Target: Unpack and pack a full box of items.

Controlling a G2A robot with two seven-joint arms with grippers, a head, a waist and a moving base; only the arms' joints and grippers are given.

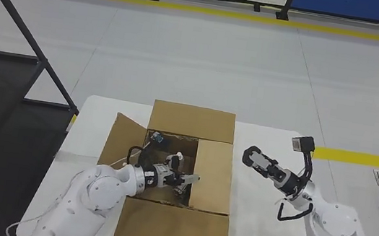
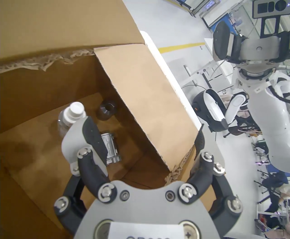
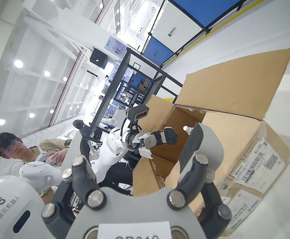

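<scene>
Operator: Box location?

Observer: Middle of the white bench, flaps folded outward except the right-hand one, which is folded inward over part of the opening, top otherwise open.

Operator: Left end effector status?

Observer: Lowered into the box opening, close to the right-hand flap. Fingers spread wide, pinching nothing. Seen from the wrist, one finger inside the box and the other past that flap's edge. Cannot tell whether either touches the cardboard.

Operator: Anything inside?

Observer: Clear bottle with a white cap, just beside the inner finger and partly hidden behind it. Dark round piece with a hole in its top, near the bottle, by the box wall. Silvery ribbed item lying on the box floor, right against the same finger in the wrist view, contact unclear.

Operator: Right end effector status?

Observer: Raised over the bench just beside the box's right-hand side, not touching the cardboard. Spread wide too, empty.
</scene>
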